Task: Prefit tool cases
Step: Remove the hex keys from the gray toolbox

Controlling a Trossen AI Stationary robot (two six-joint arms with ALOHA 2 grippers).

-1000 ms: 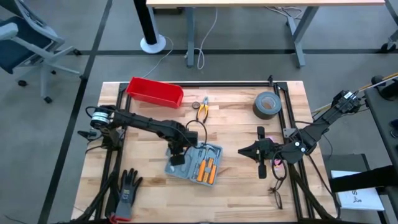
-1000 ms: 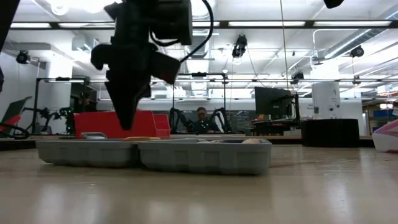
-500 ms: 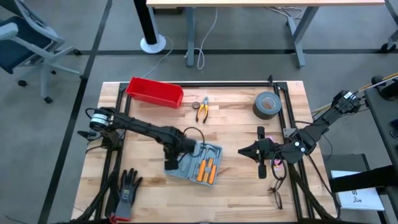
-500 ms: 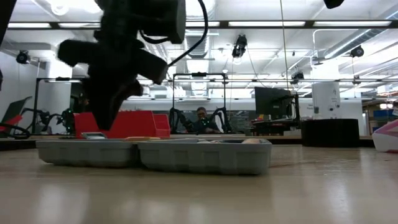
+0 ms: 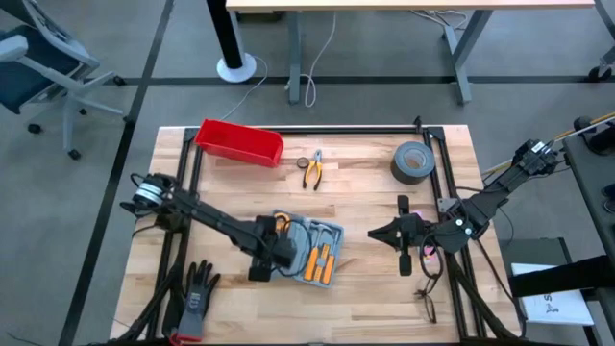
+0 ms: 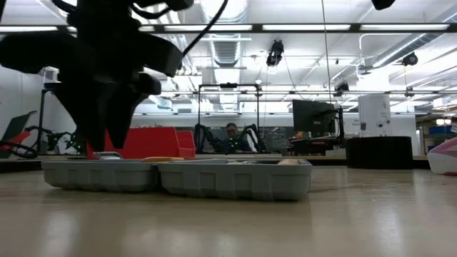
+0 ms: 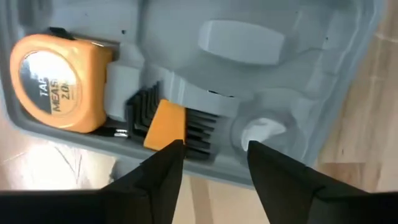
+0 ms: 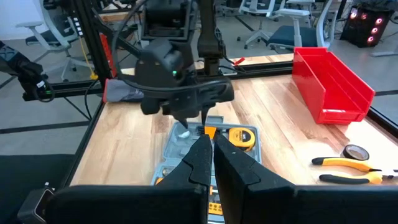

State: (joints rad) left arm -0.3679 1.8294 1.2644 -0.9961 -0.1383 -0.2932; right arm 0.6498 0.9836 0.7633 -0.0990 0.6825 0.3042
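Observation:
The grey tool case [image 5: 312,248] lies open and flat on the wooden table, also in the low view [image 6: 178,177]. In it are an orange tape measure [image 7: 56,81], a black hex-key set in an orange holder [image 7: 165,124] and orange-handled tools [image 5: 320,261]. My left gripper [image 5: 272,252] points straight down, open, over the case's near left edge [image 7: 214,149]. Its fingers stand above the hex keys and touch nothing that I can see. My right gripper [image 5: 377,234] waits shut, held level above the table to the right of the case [image 8: 211,146].
A red bin [image 5: 238,142] stands at the far left. Yellow-handled pliers [image 5: 312,168] and a roll of grey tape [image 5: 413,161] lie at the far side. Black gloves [image 5: 197,293] lie at the near left corner. Glasses [image 5: 426,306] lie at the near right.
My left gripper has swung over the case's left end toward the table's near side, staying pointed down and rolling a little. Its fingers have opened. The case has stayed where it was.

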